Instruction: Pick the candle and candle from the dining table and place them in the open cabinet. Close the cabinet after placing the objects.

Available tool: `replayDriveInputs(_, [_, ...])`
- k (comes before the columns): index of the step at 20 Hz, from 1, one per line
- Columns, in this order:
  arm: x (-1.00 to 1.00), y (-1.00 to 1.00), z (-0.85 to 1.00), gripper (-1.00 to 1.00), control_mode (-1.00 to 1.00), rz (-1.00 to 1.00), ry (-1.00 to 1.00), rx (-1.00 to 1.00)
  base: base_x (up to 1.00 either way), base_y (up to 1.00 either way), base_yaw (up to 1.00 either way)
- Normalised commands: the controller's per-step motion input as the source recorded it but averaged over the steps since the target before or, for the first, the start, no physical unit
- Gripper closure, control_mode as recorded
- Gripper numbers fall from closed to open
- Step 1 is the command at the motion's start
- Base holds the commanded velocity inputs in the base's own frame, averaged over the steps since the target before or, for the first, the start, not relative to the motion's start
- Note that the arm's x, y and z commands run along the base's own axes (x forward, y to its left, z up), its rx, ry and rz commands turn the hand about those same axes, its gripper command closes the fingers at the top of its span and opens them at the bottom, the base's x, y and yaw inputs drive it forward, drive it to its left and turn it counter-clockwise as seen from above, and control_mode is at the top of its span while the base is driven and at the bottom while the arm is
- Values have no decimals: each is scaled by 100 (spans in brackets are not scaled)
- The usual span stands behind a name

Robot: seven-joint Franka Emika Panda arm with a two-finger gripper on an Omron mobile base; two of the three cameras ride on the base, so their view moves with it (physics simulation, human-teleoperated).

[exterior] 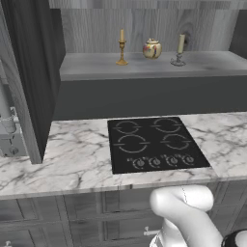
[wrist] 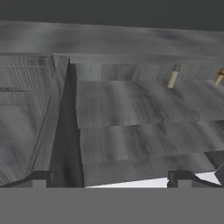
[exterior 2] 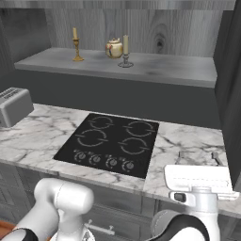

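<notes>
Both candles stand on the shelf [exterior: 96, 65] of the open cabinet. The thin yellow taper [exterior: 122, 47] in its gold candlestick is on the left, and the stubby pale candle [exterior: 180, 49] on a grey base is on the right. The same taper [exterior 2: 76, 44] and stubby candle [exterior 2: 125, 50] show in the right base view, and the stubby candle [wrist: 173, 76] shows far off in the hand view. My gripper [exterior 2: 197, 159] hovers over the right end of the marble counter, open and empty, well below and right of the shelf. Its fingertips [wrist: 39, 177] point at the cabinet. The dining table is out of view.
A cream-and-gold lidded jar [exterior: 152, 48] sits between the candles. The cabinet doors [exterior: 24, 77] [exterior 2: 230, 94] stand open at both sides. Below is a marble counter [exterior: 72, 159] with a black cooktop [exterior: 154, 143], and a toaster [exterior 2: 14, 106] at its left.
</notes>
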Motion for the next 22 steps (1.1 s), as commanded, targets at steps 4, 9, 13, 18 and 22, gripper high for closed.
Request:
replayDriveInputs(4, [26, -21, -14, -100, -100, 0, 2, 0, 0, 0, 0])
replayDriveInputs(9, [20, -18, 0, -100, -100, 0, 0, 1, 0, 0, 0])
replayDriveInputs(13, [22, -29, 0, -100, -100, 0, 0, 2, 0, 0, 0])
replayDriveInputs(18, [21, -35, 0, -100, -100, 0, 0, 4, 0, 0, 0])
replayDriveInputs(22, [16, -34, 0, -100, -100, 0, 0, 5, 0, 0, 0])
